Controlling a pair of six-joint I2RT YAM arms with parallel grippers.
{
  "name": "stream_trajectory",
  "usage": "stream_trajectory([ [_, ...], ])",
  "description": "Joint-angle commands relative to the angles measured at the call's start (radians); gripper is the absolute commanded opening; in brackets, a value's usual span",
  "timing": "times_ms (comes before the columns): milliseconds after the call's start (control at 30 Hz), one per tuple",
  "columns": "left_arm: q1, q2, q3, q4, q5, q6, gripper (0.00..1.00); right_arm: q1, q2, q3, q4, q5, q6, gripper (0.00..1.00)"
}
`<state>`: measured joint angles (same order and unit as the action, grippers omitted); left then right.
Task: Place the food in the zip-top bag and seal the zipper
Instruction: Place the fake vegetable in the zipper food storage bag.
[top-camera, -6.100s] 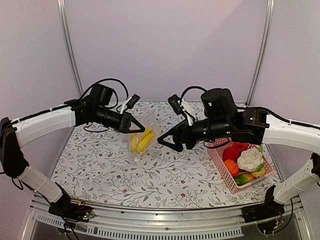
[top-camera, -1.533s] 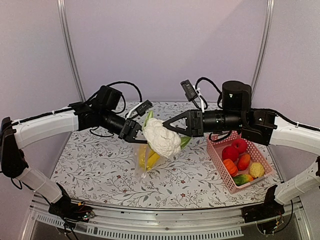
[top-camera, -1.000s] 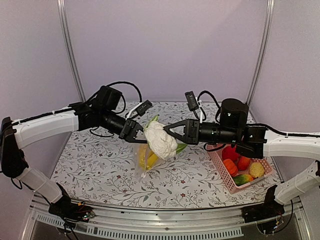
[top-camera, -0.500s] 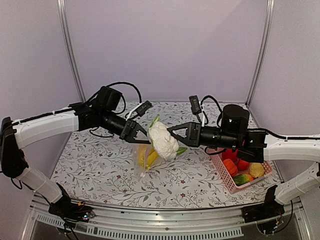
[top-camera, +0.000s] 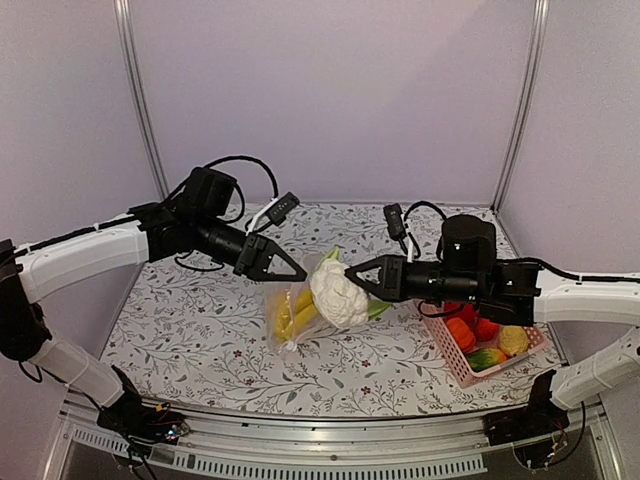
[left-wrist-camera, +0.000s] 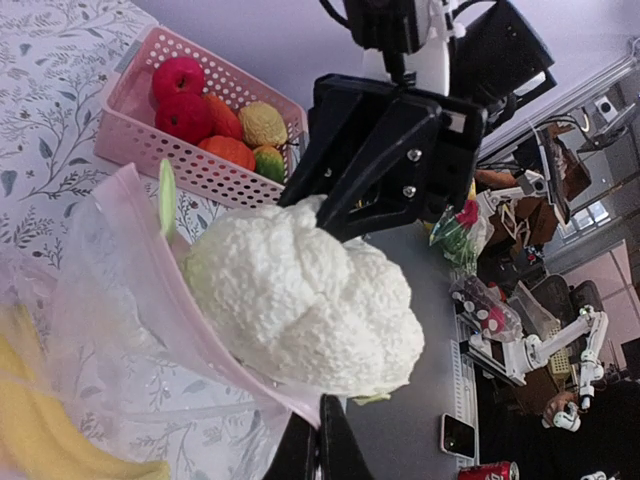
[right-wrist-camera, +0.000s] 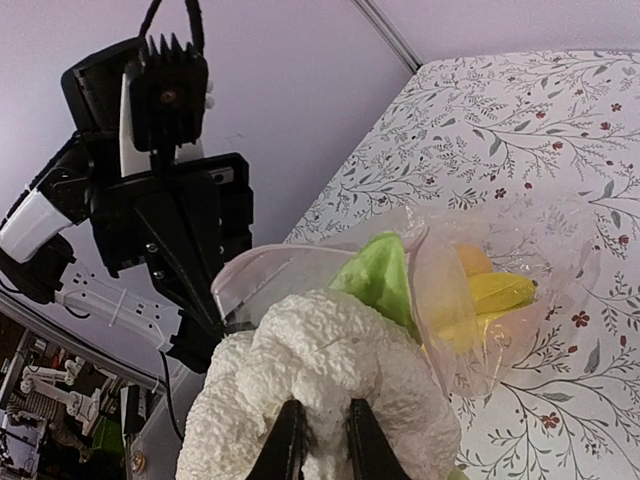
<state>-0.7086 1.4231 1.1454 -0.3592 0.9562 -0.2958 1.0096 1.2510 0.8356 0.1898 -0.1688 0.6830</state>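
both jaws are closed on something. left gripper (top-camera: 298, 276) has its jaws pinched tight on the top edge of the zip-top bag (top-camera: 287, 338) and holds that edge up. right gripper (top-camera: 352, 272) has its jaws squeezing the cauliflower (top-camera: 338, 292) from two sides, with a small gap between them filled by the white lumps.

now from big to small. i see the table (top-camera: 200, 330) with its cloth of little leaves and flowers. the two arms reach in from the left and right sides and meet over the middle of it.

the bag hangs from the left gripper near the middle of the table, and its bottom rests on the cloth. its mouth faces the right gripper. the zipper (left-wrist-camera: 135, 210) is the pale pink strip along that mouth, and in the left wrist view it runs down to the left fingers.

a pink basket (top-camera: 455, 360) sits by the right edge of the table, close to the front right corner.

the cauliflower is up off the table, right at the mouth of the bag. its green leaf (right-wrist-camera: 380, 280) pokes into the opening. i cannot tell how far in the white part is.

a yellow banana (top-camera: 283, 318) lies inside the bag, low down.

in the basket are two red fruits (left-wrist-camera: 175, 80), two orange pieces (left-wrist-camera: 225, 150), a yellow piece (left-wrist-camera: 262, 122) and a green piece (left-wrist-camera: 268, 160), all packed close together.
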Motion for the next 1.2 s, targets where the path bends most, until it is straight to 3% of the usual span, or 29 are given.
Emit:
stream_trajectory([
  [0, -0.003, -0.024, 0.001, 0.045, 0.03, 0.009, 0.0, 0.002, 0.016, 0.012, -0.152, 0.045, -0.027, 0.0],
  [200, -0.003, -0.017, -0.001, 0.048, 0.039, 0.006, 0.0, 0.003, 0.061, 0.068, -0.221, 0.072, -0.022, 0.0],
  [433, -0.011, 0.006, -0.001, 0.048, 0.041, 0.001, 0.0, 0.064, 0.162, 0.249, -0.37, 0.159, -0.047, 0.0],
  [833, -0.023, 0.026, 0.005, 0.025, -0.007, 0.007, 0.0, 0.092, 0.215, 0.409, -0.432, 0.273, 0.059, 0.0],
  [1167, -0.032, 0.027, 0.008, 0.018, 0.002, 0.014, 0.0, 0.129, 0.378, 0.534, -0.498, 0.342, 0.081, 0.0],
])
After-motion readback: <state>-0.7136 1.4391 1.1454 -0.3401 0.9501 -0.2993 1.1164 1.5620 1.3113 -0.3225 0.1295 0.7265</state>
